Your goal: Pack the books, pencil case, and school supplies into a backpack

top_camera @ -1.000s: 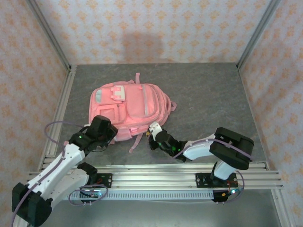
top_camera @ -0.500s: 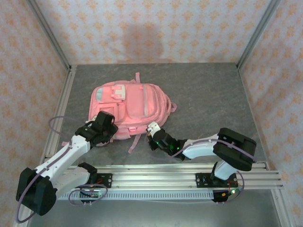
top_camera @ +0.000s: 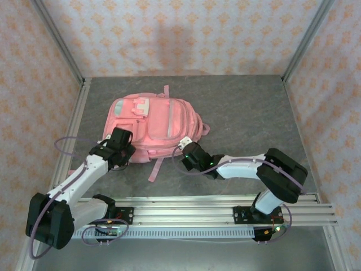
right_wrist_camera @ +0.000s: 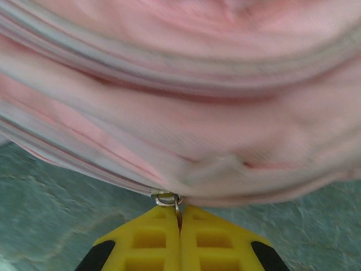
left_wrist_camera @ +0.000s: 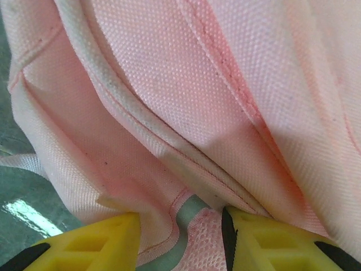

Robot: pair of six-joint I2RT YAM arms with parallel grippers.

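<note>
Pink backpack [top_camera: 152, 127] flat on grey table [top_camera: 254, 118], mid-left. Right gripper [right_wrist_camera: 180, 217] at its near edge, yellow fingers [right_wrist_camera: 149, 240] pressed together, pinching metal zipper pull [right_wrist_camera: 167, 199]. Left gripper [left_wrist_camera: 180, 226] part open, straddling pale piping [left_wrist_camera: 118, 107] on backpack's left corner.

Overhead view, wrist close-ups on backpack [top_camera: 152, 121]
</note>
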